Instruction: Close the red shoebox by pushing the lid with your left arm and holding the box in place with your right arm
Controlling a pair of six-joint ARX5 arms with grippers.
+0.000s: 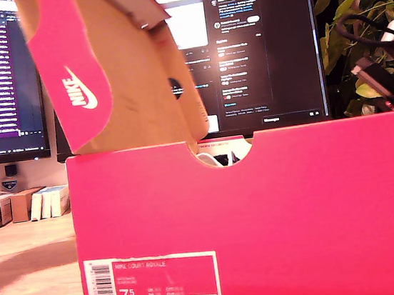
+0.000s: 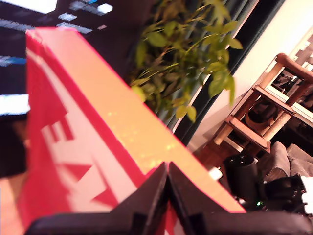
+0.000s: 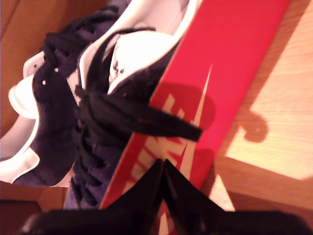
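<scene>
Exterior view: the red cardboard shoebox (image 1: 262,211) is standing open, its brown-lined lid (image 1: 113,78) tilting up at eleven o'clock. My first gripper (image 2: 168,171) and my second gripper (image 3: 163,169) are both squeezing tight with nothing between the fingers.

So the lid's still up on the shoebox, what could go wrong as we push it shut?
1. A black lace of the dark suede shoes drapes over the red cardboard shoebox's wall; closing the red-edged cardboard lid could pinch it.
2. My second gripper looks shut, fingers meeting at the wall's edge rather than clamping it, so the box may slide on the wooden table.
3. My first gripper meets a narrow tilted edge and could slip off.
</scene>
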